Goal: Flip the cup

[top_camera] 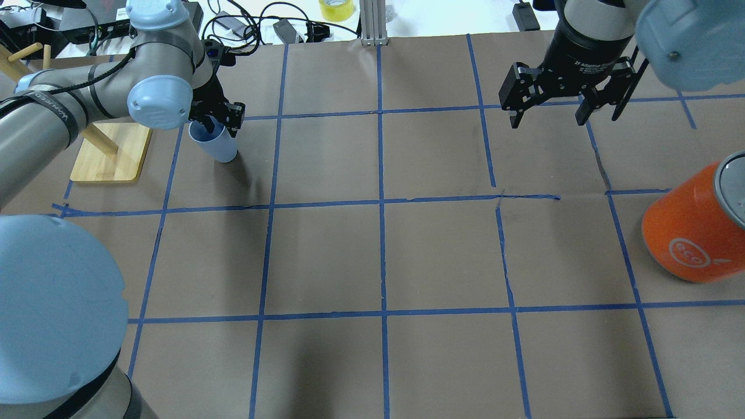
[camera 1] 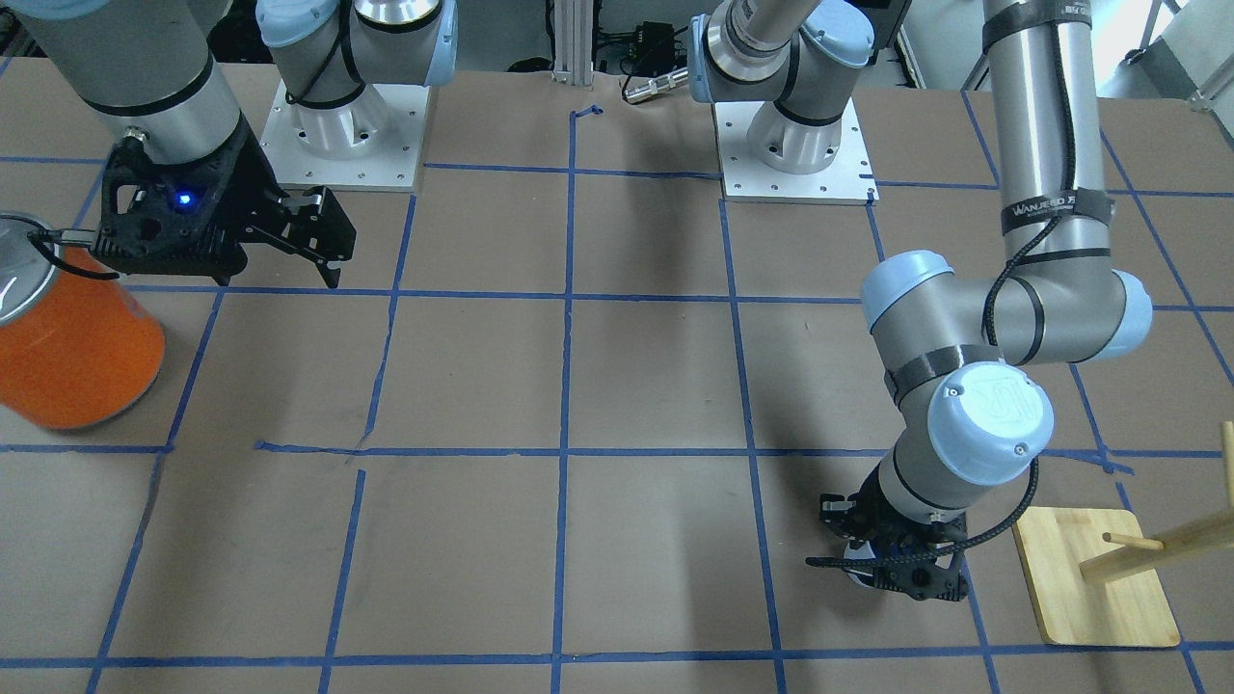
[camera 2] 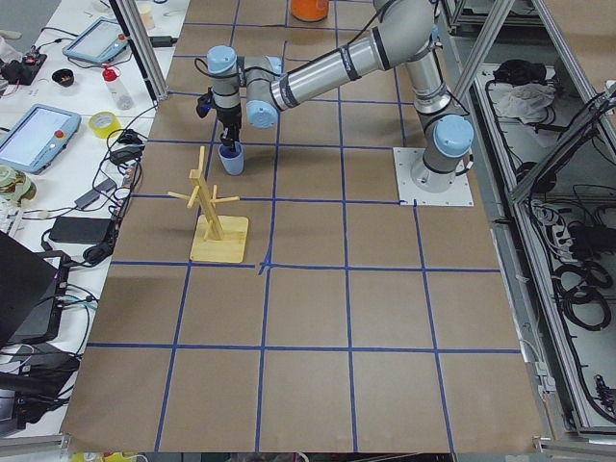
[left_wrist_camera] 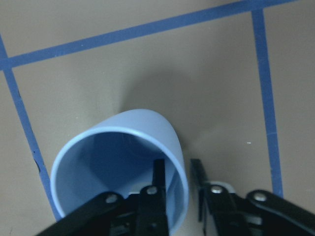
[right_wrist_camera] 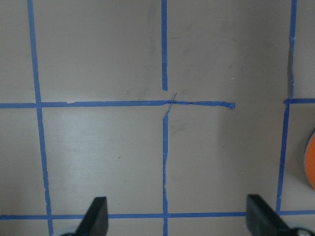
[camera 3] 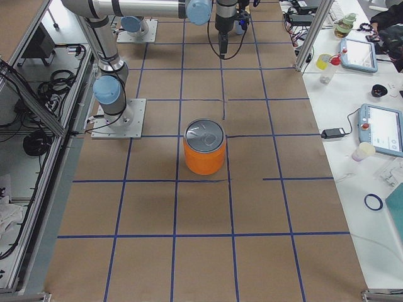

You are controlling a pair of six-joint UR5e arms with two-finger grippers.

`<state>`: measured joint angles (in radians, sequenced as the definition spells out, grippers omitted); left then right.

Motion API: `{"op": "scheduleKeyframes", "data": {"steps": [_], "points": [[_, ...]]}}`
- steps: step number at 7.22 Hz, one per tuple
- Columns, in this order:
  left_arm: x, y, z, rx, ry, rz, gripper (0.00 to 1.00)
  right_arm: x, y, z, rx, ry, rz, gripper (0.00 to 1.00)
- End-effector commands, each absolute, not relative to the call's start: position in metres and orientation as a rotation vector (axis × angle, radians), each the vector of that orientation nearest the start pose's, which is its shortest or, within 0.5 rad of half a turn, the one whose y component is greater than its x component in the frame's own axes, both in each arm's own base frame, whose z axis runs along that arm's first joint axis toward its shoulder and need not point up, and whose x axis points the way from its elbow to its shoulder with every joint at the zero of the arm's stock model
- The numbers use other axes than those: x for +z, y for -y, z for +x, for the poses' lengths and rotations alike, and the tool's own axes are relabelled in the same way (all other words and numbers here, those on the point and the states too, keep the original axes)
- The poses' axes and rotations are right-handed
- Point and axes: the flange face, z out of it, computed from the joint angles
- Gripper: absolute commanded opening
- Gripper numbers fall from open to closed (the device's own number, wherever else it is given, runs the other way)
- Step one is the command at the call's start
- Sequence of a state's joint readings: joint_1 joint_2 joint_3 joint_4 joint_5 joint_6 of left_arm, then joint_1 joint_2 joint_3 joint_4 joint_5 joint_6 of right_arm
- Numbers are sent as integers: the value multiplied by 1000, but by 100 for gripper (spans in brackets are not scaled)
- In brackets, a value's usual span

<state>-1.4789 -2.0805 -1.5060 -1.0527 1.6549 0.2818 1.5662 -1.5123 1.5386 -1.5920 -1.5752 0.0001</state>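
The pale blue cup [top_camera: 220, 146] stands open end up, slightly tilted, on the far left of the table. It also shows in the left wrist view [left_wrist_camera: 147, 129] and in the exterior left view [camera 2: 231, 160]. My left gripper [top_camera: 213, 120] points down onto its rim. In the left wrist view, the left gripper [left_wrist_camera: 177, 169] has one finger inside the cup and one outside, the wall between them. My right gripper [top_camera: 547, 119] hangs open and empty above the far right of the table, its fingers [right_wrist_camera: 98, 209] spread wide.
A large orange can [top_camera: 692, 233] with a silver top stands at the right edge, near my right gripper [camera 1: 328, 255]. A wooden peg rack [top_camera: 110, 157] on a flat base stands just left of the cup. Blue tape lines grid the brown table.
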Motion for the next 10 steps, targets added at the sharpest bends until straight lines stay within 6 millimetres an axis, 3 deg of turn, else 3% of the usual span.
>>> {"op": "scheduleKeyframes", "data": {"steps": [1, 2, 4, 5, 7, 10], "points": [[328, 653, -73, -91, -3033, 278, 90, 476, 516, 130, 12, -3148, 7, 100], [366, 630, -78, -55, -3047, 281, 90, 476, 516, 130, 12, -3148, 7, 100], [453, 578, -88, -151, -3094, 242, 92, 476, 517, 130, 12, -3148, 7, 100], [478, 555, -94, -182, -3115, 99, 95, 476, 516, 130, 12, -3148, 7, 100], [520, 514, -120, -221, -3110, 85, 99, 473, 516, 130, 19, -3146, 10, 100], [541, 488, -125, -257, -3110, 106, 100, 473, 516, 131, 19, -3145, 10, 100]]}}
